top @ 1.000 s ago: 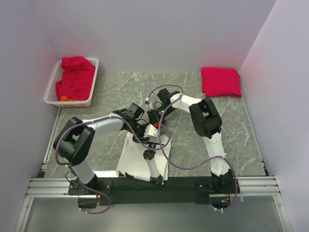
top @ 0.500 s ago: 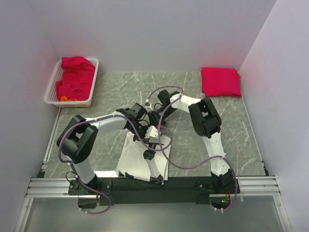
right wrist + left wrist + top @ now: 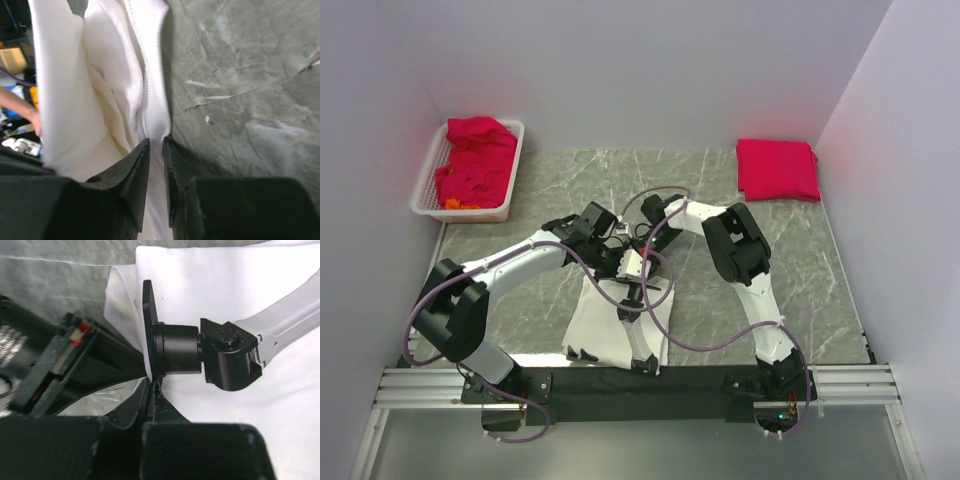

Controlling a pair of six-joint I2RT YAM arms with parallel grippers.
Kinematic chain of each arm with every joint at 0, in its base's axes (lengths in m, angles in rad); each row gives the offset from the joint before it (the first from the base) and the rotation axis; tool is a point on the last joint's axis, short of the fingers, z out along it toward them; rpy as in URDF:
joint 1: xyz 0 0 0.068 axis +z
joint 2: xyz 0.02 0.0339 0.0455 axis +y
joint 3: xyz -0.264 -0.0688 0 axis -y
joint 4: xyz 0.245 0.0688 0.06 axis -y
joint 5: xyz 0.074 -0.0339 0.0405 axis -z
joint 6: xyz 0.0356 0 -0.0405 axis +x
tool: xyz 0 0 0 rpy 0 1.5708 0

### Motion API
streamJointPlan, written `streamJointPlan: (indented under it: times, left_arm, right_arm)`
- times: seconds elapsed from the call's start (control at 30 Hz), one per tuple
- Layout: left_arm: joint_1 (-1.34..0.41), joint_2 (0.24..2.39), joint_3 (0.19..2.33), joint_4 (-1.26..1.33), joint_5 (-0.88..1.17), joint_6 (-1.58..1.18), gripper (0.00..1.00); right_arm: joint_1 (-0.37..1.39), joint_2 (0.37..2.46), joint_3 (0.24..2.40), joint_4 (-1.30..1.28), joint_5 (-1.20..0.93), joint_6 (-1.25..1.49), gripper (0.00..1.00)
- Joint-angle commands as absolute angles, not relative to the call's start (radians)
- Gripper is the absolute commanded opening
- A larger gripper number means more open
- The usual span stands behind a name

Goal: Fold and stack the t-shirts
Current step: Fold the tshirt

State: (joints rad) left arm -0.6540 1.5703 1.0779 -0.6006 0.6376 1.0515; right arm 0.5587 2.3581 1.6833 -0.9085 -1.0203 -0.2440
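Observation:
A white t-shirt (image 3: 605, 325) lies partly folded on the grey table in front of the arm bases. Both grippers meet at its far edge. My left gripper (image 3: 623, 262) (image 3: 152, 382) is shut, pinching a thin edge of the white t-shirt (image 3: 225, 285). My right gripper (image 3: 642, 250) (image 3: 156, 141) has its jaws drawn narrow around the stitched hem of the white t-shirt (image 3: 115, 75), with fabric filling the gap. A folded red t-shirt (image 3: 777, 168) rests at the back right. More red t-shirts (image 3: 475, 160) are heaped in the basket.
The white slatted basket (image 3: 430, 205) stands at the back left against the wall. Purple cables loop over the white shirt between the two arms. A separate bracket arm between the arm bases stands close in front of the left camera. Walls enclose the table on three sides.
The left jaws have shut on the shirt's edge and the left elbow has swung out to the left. The right jaws have narrowed on the hem. The left gripper shifted slightly back, the right one slightly toward the arm bases.

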Motion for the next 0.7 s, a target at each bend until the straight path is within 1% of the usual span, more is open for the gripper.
streamJointPlan:
  times: [0.0,0.07,0.23,0.43,0.5,0.63,0.67]
  left_arm:
    - [-0.647,1.511,1.108,-0.568,0.626,1.058,0.01]
    - [-0.644,1.511,1.108,-0.546,0.608,1.054,0.01]
    - [-0.604,1.526,1.131,-0.476,0.603,1.016,0.01]
    - [-0.595,1.539,1.094,-0.360,0.577,1.011,0.01]
    - [-0.595,1.545,1.082,-0.341,0.575,1.023,0.01]
    - [-0.594,1.577,1.058,-0.310,0.574,1.020,0.01]
    - [-0.595,1.581,1.060,-0.308,0.572,1.019,0.01]
  right_arm:
    - [0.561,2.408,1.700,-0.920,-0.956,-0.281,0.24]
    - [0.561,2.413,1.710,-0.928,-0.966,-0.285,0.22]
    - [0.557,2.416,1.735,-0.945,-0.969,-0.298,0.22]
    - [0.552,2.428,1.762,-0.965,-0.977,-0.308,0.22]
    - [0.549,2.428,1.770,-0.973,-0.979,-0.311,0.25]
    - [0.526,2.419,1.801,-0.988,-0.941,-0.302,0.35]
    - [0.520,2.413,1.822,-0.995,-0.925,-0.298,0.35]
